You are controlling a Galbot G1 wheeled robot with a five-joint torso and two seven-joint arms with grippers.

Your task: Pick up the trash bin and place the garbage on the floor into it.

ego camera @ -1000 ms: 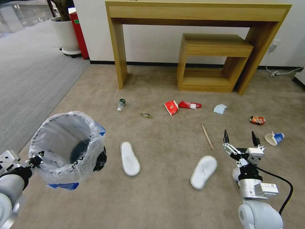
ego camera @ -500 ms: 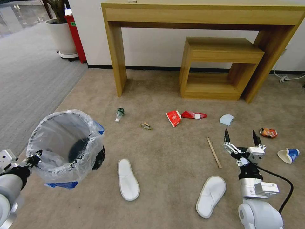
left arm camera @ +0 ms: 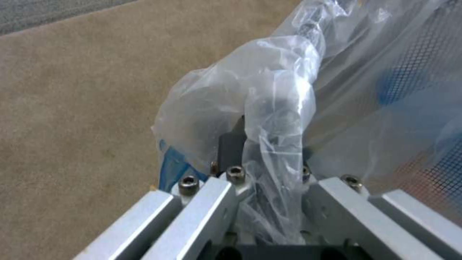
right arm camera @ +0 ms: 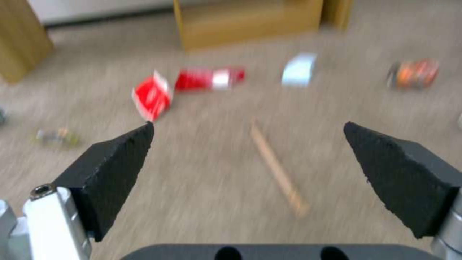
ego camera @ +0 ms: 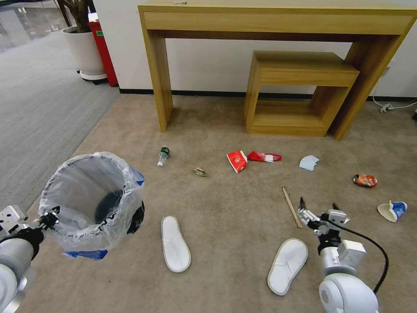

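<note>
Now the left gripper holds the trash bin by its rim, above the floor, with the jaws clenched on the rim and on the clear plastic bag that lines it. The bin is tilted, so its opening faces up and toward the camera. The right gripper hangs low over the beige carpet, its jaws released and wide apart, just beside the near end of the wooden stick. In the right wrist view the stick lies between the two black fingertips.

The garbage is spread on the carpet: one white slipper near the bin, another slipper just beside the right arm, a small bottle, two red wrappers, a blue tissue, an orange can and a paper cup.
</note>
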